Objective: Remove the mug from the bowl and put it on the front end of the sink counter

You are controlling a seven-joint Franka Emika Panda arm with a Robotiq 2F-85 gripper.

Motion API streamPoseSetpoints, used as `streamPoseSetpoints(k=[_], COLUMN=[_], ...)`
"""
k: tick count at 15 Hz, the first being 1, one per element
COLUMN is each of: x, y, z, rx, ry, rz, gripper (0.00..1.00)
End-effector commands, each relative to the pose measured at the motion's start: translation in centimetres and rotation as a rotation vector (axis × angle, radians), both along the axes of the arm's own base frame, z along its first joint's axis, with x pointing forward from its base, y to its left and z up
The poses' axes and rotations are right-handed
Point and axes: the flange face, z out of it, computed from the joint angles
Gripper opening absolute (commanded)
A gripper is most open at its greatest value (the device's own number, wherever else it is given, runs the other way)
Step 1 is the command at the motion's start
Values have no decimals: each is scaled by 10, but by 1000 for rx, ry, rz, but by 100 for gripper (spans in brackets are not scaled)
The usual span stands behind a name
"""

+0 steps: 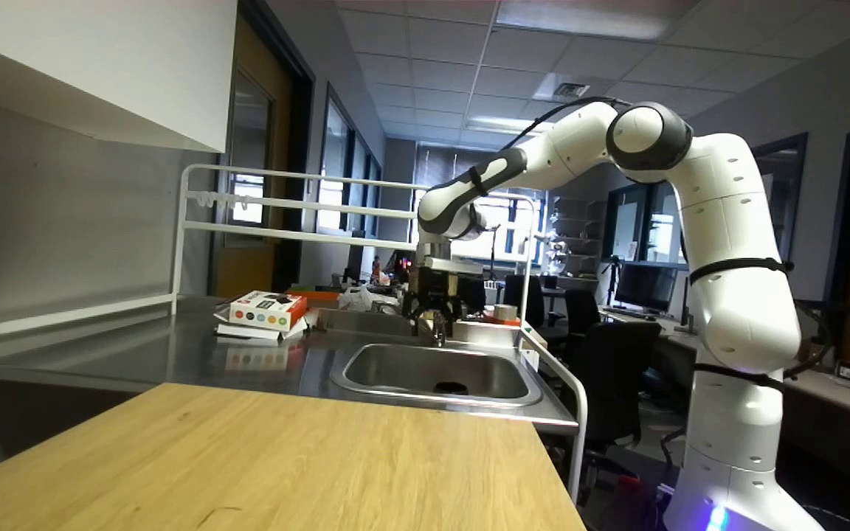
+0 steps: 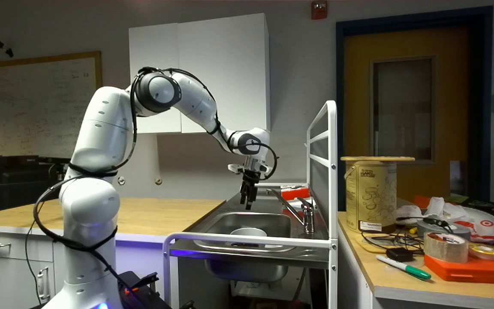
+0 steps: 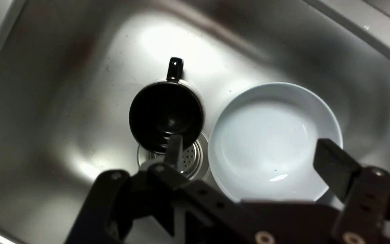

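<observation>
The dark mug (image 3: 163,105) stands upright in the steel basin (image 3: 46,142), handle toward the top of the wrist view. It partly covers the drain. A white bowl (image 3: 266,128) lies beside it; the mug is outside the bowl. The bowl also shows in an exterior view (image 2: 248,231). A dark round shape (image 1: 451,387) in the basin may be the mug. My gripper (image 3: 251,147) is open and empty, pointing down above the basin. In the wrist view one finger overlaps the mug's rim and the other the bowl's right edge. The sink counter (image 1: 152,350) surrounds the basin.
A faucet (image 2: 308,216) stands beside the basin, close to the gripper. A white tubular rack frame (image 2: 332,180) rises along the counter, with a low rail (image 2: 247,238) across its end. A white-and-red box (image 1: 266,310) lies on the counter. A wooden tabletop (image 1: 285,464) adjoins it.
</observation>
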Motion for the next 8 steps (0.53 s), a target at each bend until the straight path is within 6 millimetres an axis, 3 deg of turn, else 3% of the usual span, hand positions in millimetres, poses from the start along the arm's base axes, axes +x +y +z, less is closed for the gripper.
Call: streamPoseSetpoints(k=[1, 8], x=[5, 3], y=[-14, -26], z=[-28, -84], rx=[42, 62], ry=[28, 103], rz=[-70, -139], gripper=[100, 100])
